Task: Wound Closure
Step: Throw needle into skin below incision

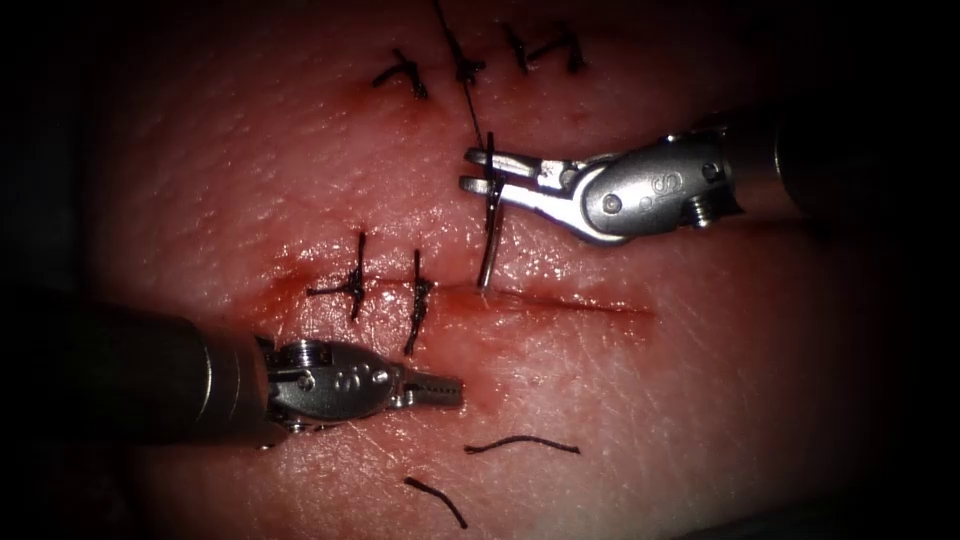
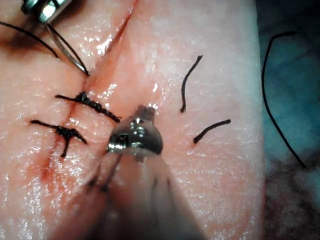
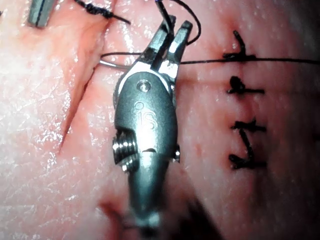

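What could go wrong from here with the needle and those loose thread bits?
1. The right hand has its jaws open around the needle near its thread end, its tip at the cut; if gripped that far back, it may twist or slip.
2. The thread crosses a finished stitch and could snag.
3. Cut ends lie near the left hand, which holds nothing, and might get caught.
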`<state>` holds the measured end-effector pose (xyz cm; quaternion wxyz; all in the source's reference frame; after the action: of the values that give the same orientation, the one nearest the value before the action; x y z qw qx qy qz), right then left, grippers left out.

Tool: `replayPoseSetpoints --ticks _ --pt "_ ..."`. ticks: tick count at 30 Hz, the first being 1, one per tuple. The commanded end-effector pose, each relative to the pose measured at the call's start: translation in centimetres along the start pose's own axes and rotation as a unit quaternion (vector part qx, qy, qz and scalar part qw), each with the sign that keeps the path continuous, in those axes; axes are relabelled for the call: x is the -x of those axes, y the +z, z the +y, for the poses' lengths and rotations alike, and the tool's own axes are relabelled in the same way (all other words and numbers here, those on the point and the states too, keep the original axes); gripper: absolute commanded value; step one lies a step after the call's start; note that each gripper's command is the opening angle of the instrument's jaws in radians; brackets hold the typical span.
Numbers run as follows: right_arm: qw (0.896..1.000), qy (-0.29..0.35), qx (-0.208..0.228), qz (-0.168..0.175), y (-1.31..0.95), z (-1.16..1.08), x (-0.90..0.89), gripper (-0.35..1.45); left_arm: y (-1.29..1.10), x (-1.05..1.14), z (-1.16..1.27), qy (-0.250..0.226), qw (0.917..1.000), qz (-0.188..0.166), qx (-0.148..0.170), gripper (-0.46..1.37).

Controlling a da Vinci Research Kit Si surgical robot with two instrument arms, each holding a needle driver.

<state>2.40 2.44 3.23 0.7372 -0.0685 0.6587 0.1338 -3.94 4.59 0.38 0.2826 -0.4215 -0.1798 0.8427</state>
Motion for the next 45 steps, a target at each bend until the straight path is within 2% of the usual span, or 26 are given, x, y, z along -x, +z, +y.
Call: replayPoseSetpoints --ticks 1,9,16,18,21,24,25,30,35,38,41,43,45 --pt "1.000 0.016 -0.002 -0.002 -0.01 -0.04 0.01 -0.35 0.00 0.00 -0.01 0.001 1.0000 0.000 0.005 -0.28" --pt "0.995 0.101 -0.008 -0.011 -0.01 -0.09 0.01 -0.35 0.00 0.00 -0.01 0.001 1.0000 0.000 0.005 -0.33" --pt "0.987 0.156 0.033 -0.033 -0.01 -0.07 0.01 -0.35 0.01 0.01 -0.01 -0.001 1.0000 0.000 0.005 -0.34" --pt "0.980 0.187 0.041 -0.046 -0.02 -0.08 0.02 -0.35 0.00 0.02 -0.01 0.000 1.0000 0.000 0.006 -0.35" --pt "0.975 0.199 0.053 -0.079 -0.05 -0.14 0.02 -0.35 -0.02 0.03 -0.01 -0.003 1.0000 0.000 0.007 -0.35" --pt "0.970 0.211 0.070 -0.096 -0.09 -0.17 0.02 -0.35 -0.03 0.04 -0.02 -0.002 1.0000 0.000 0.008 -0.35" --pt "0.964 0.230 0.081 -0.104 -0.12 -0.19 0.03 -0.35 -0.03 0.05 -0.02 -0.005 1.0000 0.000 0.008 -0.35" --pt "0.948 0.272 0.110 -0.122 -0.18 -0.19 0.03 -0.35 -0.03 0.05 -0.03 -0.004 0.9999 0.000 0.010 -0.35" --pt "0.942 0.296 0.102 -0.119 -0.17 -0.19 0.03 -0.35 -0.03 0.05 -0.04 -0.004 0.9999 0.000 0.011 -0.35" --pt "0.935 0.329 0.079 -0.110 -0.15 -0.19 0.04 -0.35 -0.03 0.06 -0.05 -0.004 0.9999 0.000 0.011 -0.35" --pt "0.915 0.389 0.057 -0.091 -0.11 -0.20 0.05 -0.35 -0.04 0.06 -0.06 -0.004 0.9999 0.000 0.012 -0.35" --pt "0.908 0.407 0.051 -0.088 -0.09 -0.21 0.06 -0.35 -0.04 0.06 -0.06 -0.004 0.9999 0.000 0.011 -0.35" --pt "0.894 0.437 0.045 -0.085 -0.08 -0.24 0.08 -0.35 -0.05 0.06 -0.06 -0.004 0.9999 0.000 0.012 -0.35"
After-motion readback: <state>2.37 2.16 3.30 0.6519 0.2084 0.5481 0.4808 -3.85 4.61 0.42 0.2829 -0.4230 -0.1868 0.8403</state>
